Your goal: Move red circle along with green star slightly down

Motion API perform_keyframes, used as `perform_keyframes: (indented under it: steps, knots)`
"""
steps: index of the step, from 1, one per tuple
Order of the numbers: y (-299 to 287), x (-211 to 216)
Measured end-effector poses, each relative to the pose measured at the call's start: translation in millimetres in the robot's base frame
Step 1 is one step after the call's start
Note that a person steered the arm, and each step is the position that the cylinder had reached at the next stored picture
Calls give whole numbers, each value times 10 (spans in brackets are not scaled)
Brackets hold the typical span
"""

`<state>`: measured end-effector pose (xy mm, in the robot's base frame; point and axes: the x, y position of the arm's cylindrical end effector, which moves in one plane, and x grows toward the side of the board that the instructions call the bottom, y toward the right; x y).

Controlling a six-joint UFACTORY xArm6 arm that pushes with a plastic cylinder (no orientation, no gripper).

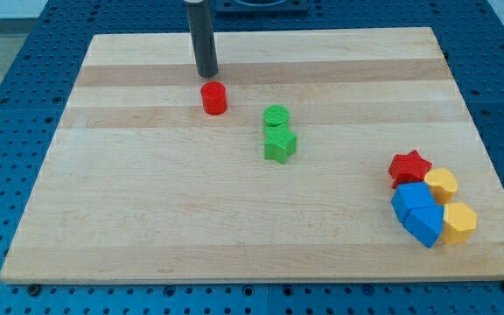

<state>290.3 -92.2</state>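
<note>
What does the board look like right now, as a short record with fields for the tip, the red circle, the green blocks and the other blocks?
tip: my tip just above the red circle, a small gap between them
red circle: upper middle of the board, alone
green star: right of and below the red circle
green circle: touching the green star's top side
cluster: red star, two yellow blocks and blue blocks, packed together at the view's lower right
</note>
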Motion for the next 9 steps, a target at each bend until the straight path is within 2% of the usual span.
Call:
perform_keyframes:
  steps: [2,5,6,7,9]
  knots:
    - [0,263]
    - [-1,1237]
    - [100,1434]
    - [247,1433]
    - [-29,959]
